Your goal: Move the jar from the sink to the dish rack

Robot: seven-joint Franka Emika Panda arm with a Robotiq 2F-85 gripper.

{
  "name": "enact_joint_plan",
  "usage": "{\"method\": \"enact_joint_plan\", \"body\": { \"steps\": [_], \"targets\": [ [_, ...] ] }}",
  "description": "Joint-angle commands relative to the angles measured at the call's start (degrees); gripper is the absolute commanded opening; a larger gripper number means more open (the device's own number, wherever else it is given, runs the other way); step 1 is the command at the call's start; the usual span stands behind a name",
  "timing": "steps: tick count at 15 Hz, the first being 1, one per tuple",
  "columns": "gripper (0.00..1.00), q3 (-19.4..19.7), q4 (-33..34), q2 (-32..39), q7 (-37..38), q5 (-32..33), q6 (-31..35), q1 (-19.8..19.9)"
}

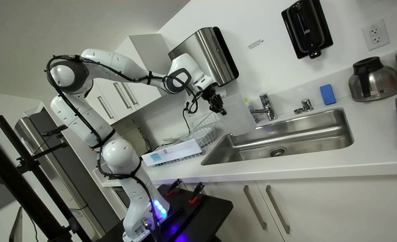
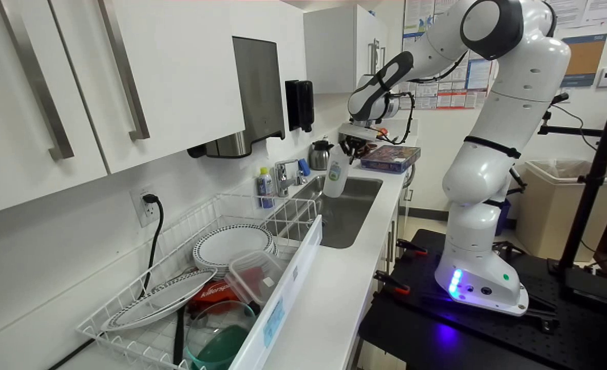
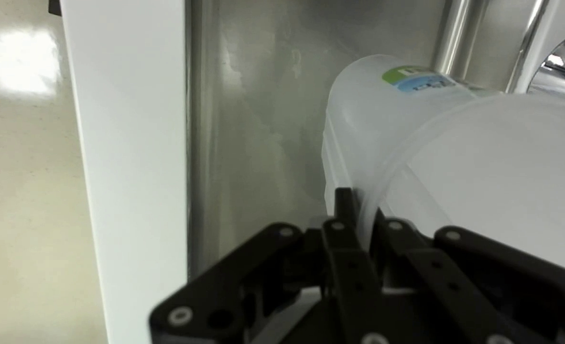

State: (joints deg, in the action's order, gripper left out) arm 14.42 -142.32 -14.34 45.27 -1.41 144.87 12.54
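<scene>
The pincer [image 3: 363, 210] clamps the jar [image 2: 336, 177] by its rim above the sink [image 2: 352, 208]; lifting looks done, the dish rack [image 2: 285, 293] beside it awaits

Jar [image 3: 464, 167]: translucent plastic, smooth, softly matt
Sink [image 1: 319, 134]: stainless steel, brushed sheen
Tap [image 1: 269, 109]: mirror-bright chrome
Rack [image 2: 298, 267]: white-coated wire, smooth solid front
Gripper [image 3: 363, 210]: dull black
Arm [image 2: 509, 123]: glossy white, smooth
Dispenser [image 1: 205, 43]: brushed steel
Carafe [image 1: 380, 80]: shiny steel, black plastic top
Plates [image 2: 234, 244]: smooth, glossy
Floor [image 3: 34, 191]: smooth, high gloss
</scene>
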Motion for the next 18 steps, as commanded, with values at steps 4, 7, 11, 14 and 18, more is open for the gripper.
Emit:
{"method": "enact_joint_plan", "body": {
  "steps": [4,7,11,14,18],
  "targets": [
    [0.01,-1.6,0.2,-0.6,-1.8,-4.3,-1.2,0.8],
    [0.01,-0.5,2.1,-4.5,-5.1,-14.3,-8.2,-0.7],
    [0.01,0.8,7.5,-7.3,-10.2,-19.8,-26.6,-0.1],
    [0.01,4.9,13.2,-8.7,-13.4,-21.6,-41.1,-2.8],
    [0.01,3.7,17.7,-7.6,-18.2,-33.1,-51.9,-0.6]
  ]
}}
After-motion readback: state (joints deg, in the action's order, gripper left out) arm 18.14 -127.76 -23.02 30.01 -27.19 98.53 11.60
